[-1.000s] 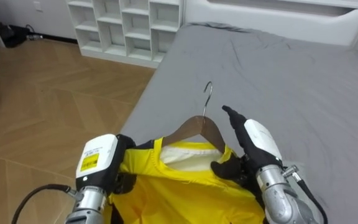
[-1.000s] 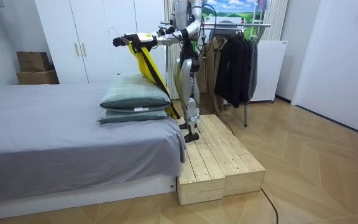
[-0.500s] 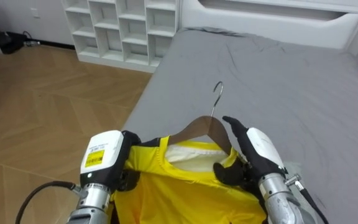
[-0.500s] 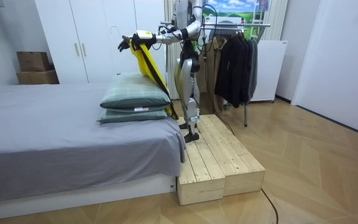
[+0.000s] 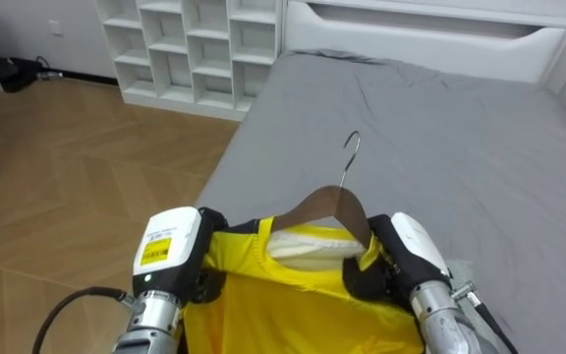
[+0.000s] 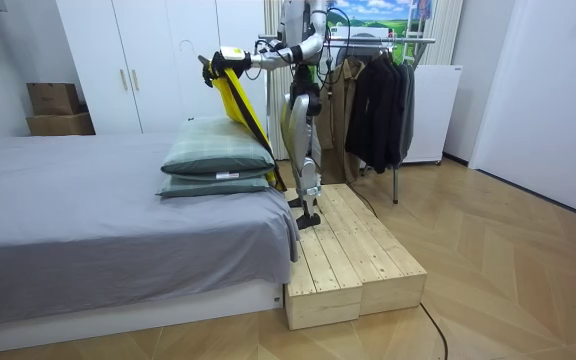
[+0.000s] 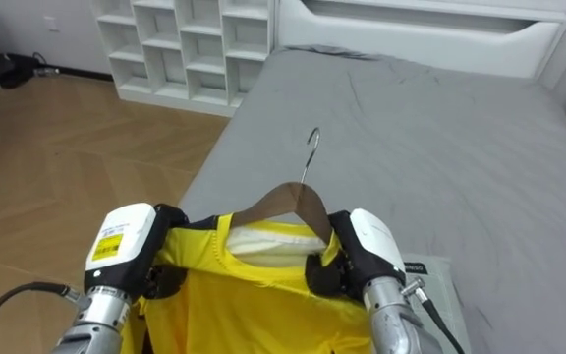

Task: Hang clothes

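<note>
The yellow shirt [image 5: 293, 305] sits on a wooden hanger [image 5: 327, 205], held up in front of the robot over the edge of the bed [image 5: 440, 128]. The left hand [image 5: 173, 258] is curled round one shoulder of the shirt and the right hand [image 5: 409, 254] round the other, probably to keep the cloth spread and the hook upright and free. The clothes rack [image 6: 388, 45] stands behind the robot, so it likely has to turn before hanging the shirt.

The bed [image 6: 88, 210], spread with a smooth grey sheet, carries two stacked grey-green pillows [image 6: 218, 160] at the end nearest the robot. Against that end, a low wooden platform [image 6: 353, 250] sits on the herringbone wood floor [image 6: 508, 290], and the robot stands on it.
</note>
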You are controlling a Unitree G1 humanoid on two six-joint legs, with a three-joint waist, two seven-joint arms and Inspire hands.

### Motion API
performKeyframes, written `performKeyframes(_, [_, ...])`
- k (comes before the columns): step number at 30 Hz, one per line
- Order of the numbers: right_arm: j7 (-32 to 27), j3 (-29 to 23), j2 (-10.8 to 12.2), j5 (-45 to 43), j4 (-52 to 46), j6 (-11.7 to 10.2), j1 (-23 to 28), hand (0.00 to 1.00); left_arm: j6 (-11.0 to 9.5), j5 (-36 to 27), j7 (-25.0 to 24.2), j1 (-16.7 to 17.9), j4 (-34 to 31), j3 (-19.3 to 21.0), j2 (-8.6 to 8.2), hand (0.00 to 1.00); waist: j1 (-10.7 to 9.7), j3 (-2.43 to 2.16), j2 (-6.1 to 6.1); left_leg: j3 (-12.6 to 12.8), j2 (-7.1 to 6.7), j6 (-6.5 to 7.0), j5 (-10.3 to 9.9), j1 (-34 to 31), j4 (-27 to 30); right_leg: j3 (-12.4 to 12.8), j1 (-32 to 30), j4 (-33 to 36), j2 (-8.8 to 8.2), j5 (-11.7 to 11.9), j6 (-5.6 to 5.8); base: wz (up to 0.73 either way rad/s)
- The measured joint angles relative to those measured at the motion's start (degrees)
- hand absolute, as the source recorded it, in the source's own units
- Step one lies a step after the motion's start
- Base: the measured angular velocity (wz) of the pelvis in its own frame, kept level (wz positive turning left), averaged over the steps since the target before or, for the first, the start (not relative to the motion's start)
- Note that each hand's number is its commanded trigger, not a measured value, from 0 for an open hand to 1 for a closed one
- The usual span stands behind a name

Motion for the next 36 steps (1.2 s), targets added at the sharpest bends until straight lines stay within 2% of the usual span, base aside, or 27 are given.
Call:
performKeyframes(5, [0.0,0.0,0.01,1.06,0.61,0.0,0.0,1.0,-0.11,-0.03,0.01,0.0,0.0,-0.03,-0.22,1.0,-0.06,-0.35,0.14,0.01,0.0,0.0,0.0,0.06,0.0,-0.09,0.1,0.02,0.0,0.0,0.0,0.0])
performKeyframes(17, [0.06,0.03,0.02,2.52,0.72,-0.01,0.09,1.0,-0.29,-0.09,0.03,0.05,0.19,-0.04,-0.42,1.0,-0.03,-0.34,0.13,0.17,0.03,0.0,0.0,0.47,-0.11,-0.01,0.42,-0.03,-0.02,0.0,0.0,0.0])
performKeyframes(22, [0.82,0.03,-0.14,2.71,0.72,-0.01,0.35,1.0,-1.08,-0.49,0.17,0.06,1.36,-0.05,-0.43,1.0,-0.18,-0.32,0.11,0.17,-0.02,0.0,0.0,1.15,-0.63,0.05,0.81,-0.07,-0.03,0.0,0.0,-0.01])
performKeyframes(23, [0.93,0.03,-0.16,2.71,0.72,-0.01,0.41,1.0,-1.19,-0.63,0.19,0.05,1.67,-0.05,-0.44,0.81,-0.16,-0.32,0.11,0.19,-0.02,0.0,0.0,1.19,-0.63,0.08,0.83,-0.07,-0.03,0.0,0.0,0.0])
performKeyframes(24, [1.26,0.03,-0.17,2.77,0.73,-0.01,0.56,1.0,-1.25,-0.67,0.19,0.06,2.09,-0.05,-0.44,0.67,-0.16,-0.31,0.11,0.16,0.0,0.0,0.0,1.19,-0.62,0.01,0.86,-0.07,-0.02,0.0,0.0,0.0])
performKeyframes(25, [1.28,0.03,-0.15,3.02,0.86,-0.01,0.75,1.0,-1.27,-0.7,0.19,0.06,2.15,-0.06,-0.46,0.16,-0.13,-0.3,0.1,0.17,0.01,0.0,0.0,1.17,-0.64,0.0,0.81,-0.07,-0.02,0.0,0.0,0.0])
performKeyframes(26, [1.28,0.07,-0.13,3.04,1.38,-0.06,0.76,1.0,-1.31,-0.72,0.19,0.05,2.17,-0.06,-0.46,0.0,-0.12,-0.29,0.11,0.18,-0.02,0.0,0.0,1.18,-0.67,0.0,0.79,-0.08,-0.03,0.0,0.01,0.0])
performKeyframes(36, [1.33,0.03,-0.14,3.09,2.27,-0.12,1.7,1.0,-1.95,-2.96,0.19,0.06,2.21,0.06,-0.46,0.0,-0.05,-0.28,0.07,0.38,-0.04,0.0,0.0,1.2,-0.99,0.09,0.61,-0.13,-0.07,-0.05,0.08,0.0])
